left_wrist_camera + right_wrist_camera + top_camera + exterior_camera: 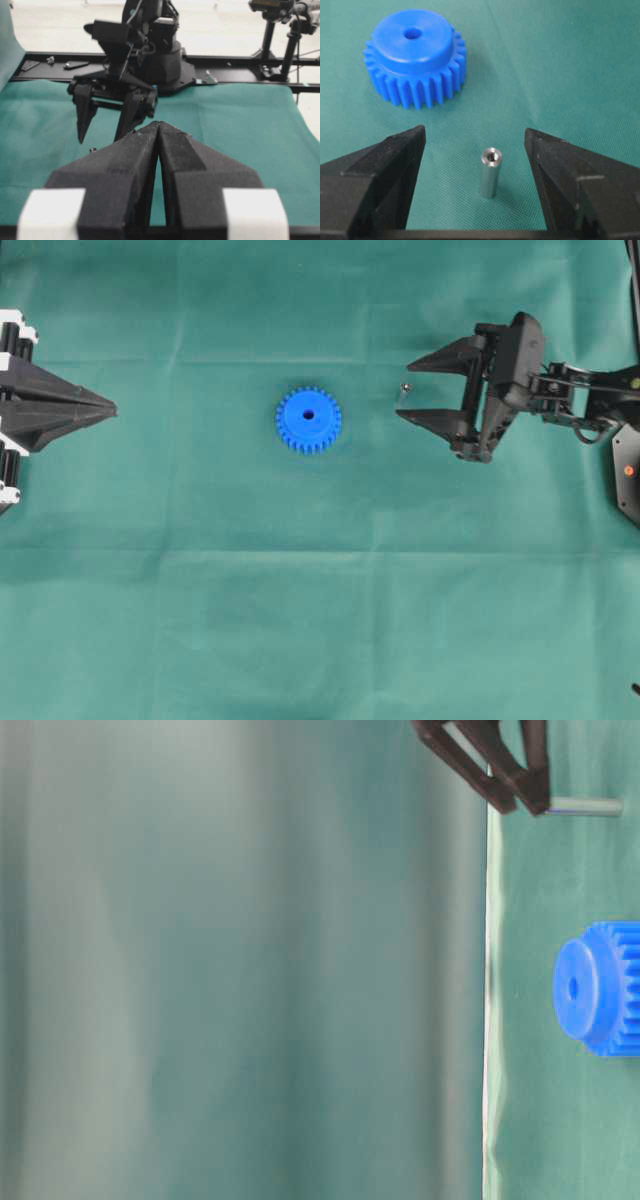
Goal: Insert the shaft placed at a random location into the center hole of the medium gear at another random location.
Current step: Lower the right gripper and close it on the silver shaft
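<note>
The medium gear (308,419) is bright blue and lies flat on the green cloth near the middle, with its center hole (308,416) facing up. To its right the shaft (403,391), a small silvery pin, stands upright on the cloth. My right gripper (404,390) is open, and its jaws flank the shaft without touching it. In the right wrist view the shaft (490,172) stands between the open gripper (474,131), with the gear (415,60) beyond it. My left gripper (113,410) is shut and empty at the far left. The left wrist view hides the gear behind that gripper (159,124).
Green cloth (320,620) covers the whole table. The right arm's base and a black rail (240,62) stand along the table's far edge in the left wrist view, with camera stands (270,35) behind them.
</note>
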Tool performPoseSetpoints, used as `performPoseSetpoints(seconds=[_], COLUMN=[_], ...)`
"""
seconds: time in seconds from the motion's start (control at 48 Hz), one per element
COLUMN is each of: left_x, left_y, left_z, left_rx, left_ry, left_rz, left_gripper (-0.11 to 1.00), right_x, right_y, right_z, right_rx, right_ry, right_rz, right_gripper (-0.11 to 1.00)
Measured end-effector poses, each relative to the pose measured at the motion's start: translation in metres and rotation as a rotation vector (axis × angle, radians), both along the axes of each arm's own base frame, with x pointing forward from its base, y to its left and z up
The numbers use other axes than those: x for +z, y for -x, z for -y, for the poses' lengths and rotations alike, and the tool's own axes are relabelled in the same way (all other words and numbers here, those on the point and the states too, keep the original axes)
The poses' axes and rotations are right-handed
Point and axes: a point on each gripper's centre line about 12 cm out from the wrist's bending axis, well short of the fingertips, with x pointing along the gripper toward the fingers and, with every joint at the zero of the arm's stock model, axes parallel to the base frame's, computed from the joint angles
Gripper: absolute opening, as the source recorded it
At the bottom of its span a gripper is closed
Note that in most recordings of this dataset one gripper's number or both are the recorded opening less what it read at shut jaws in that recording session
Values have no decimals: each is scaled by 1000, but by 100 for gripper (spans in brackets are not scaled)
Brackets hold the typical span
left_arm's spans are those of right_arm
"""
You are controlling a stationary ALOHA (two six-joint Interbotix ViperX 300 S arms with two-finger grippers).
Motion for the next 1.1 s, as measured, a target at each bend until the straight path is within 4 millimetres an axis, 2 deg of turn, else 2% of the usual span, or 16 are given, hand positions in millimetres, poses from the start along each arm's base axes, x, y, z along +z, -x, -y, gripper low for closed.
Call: performPoseSetpoints(seconds=[0.208, 0.479, 0.584, 0.709, 0.792, 1.105], left_x=[-1, -2, -3, -3, -3, -3], left_y=[0, 0, 0, 0, 0, 0], left_z=[0, 0, 0, 0, 0, 0], left_rx=[0, 2, 1, 2, 2, 2], left_ry=[0, 0, -2, 0, 0, 0], left_rz=[-12, -20, -25, -25, -26, -26], left_gripper=[0, 0, 0, 0, 0, 0], right_x=[-15, -20, -20, -20, -20, -20], right_y=[-6, -7, -7, -7, -7, -6], right_z=[6, 7, 7, 7, 7, 7], right_rx=[-21, -22, -24, -22, -24, -22], right_ry=[-11, -15, -15, -15, -15, -14], right_rz=[-32, -45, -45, -45, -45, -47], right_gripper=[81, 78, 66, 31, 14, 13])
